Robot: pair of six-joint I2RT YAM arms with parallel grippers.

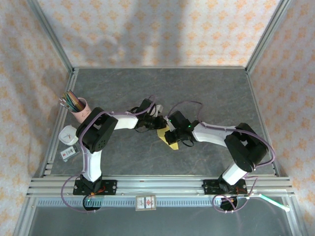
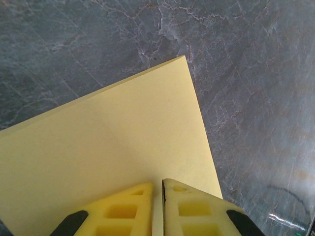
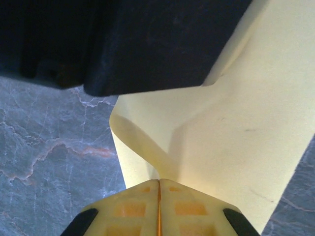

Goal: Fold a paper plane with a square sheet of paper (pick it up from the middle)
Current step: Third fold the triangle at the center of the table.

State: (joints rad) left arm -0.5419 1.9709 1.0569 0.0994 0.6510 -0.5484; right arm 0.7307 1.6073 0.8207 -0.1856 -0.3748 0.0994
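The square sheet of paper (image 1: 168, 138) is plain yellow and sits at the middle of the grey table, between my two grippers. Seen from the left wrist, the sheet (image 2: 123, 137) spreads out flat with one corner pointing away. My left gripper (image 2: 158, 185) is slightly open over it, the paper lying flat beneath the fingertips. In the right wrist view the sheet (image 3: 236, 137) curls upward in a bend. My right gripper (image 3: 159, 181) is shut on that curled edge. From above, the left gripper (image 1: 157, 122) and right gripper (image 1: 173, 132) nearly touch over the paper.
A pink cup of coloured pencils (image 1: 77, 105) stands at the table's left edge, with a white object (image 1: 68, 135) and a small card (image 1: 68, 153) nearer me. The left arm's dark body (image 3: 147, 39) hangs close above the right gripper. Aluminium rails (image 1: 157, 184) line the near edge.
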